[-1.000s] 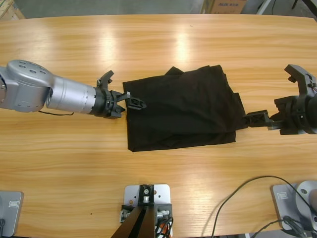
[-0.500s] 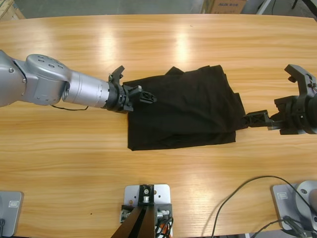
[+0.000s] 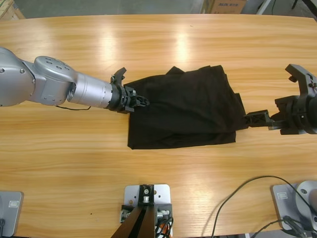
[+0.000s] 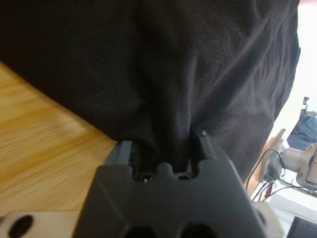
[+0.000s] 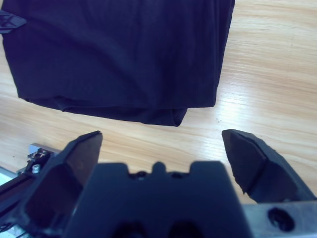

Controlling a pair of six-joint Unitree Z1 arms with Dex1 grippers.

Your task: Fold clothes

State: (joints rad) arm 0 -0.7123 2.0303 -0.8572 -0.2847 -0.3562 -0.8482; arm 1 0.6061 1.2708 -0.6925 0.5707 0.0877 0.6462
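Your left gripper point(image 4: 166, 148) was clamped on the folded black polo shirt's point(image 3: 183, 106) left edge | the shirt lay mid-table on the glossy wooden table point(image 3: 163, 44) | your right gripper point(image 5: 161, 148) stood spread wide, just off the shirt's right edge | cardboard boxes point(image 3: 225, 6) sat on grey floor beyond.

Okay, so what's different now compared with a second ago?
The left claw moved a little further in over the black shirt's left edge, and its jaws are now shut on a pinch of that fabric. The shirt's outline on the wooden table looks about the same. The right claw stayed open at the shirt's right edge.
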